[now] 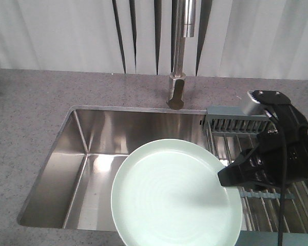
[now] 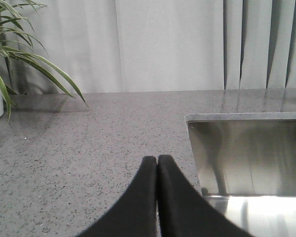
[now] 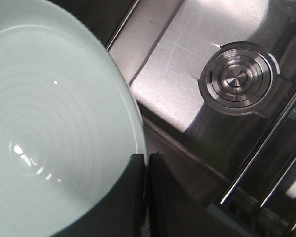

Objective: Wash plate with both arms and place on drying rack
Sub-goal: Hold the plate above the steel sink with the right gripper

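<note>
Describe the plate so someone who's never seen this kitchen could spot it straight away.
Find the stainless sink set into the speckled grey counter, below the tall faucet. Over its near right part, gripped at the rim by the right claw, is the plate: round, plain, pale mint green, unlike the bare steel and black around it.

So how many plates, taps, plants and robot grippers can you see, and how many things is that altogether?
1 round pale mint-green plate
1 tall steel tap
1 green leafy plant
2 black pointed grippers: left gripper, right gripper
Total: 5
</note>
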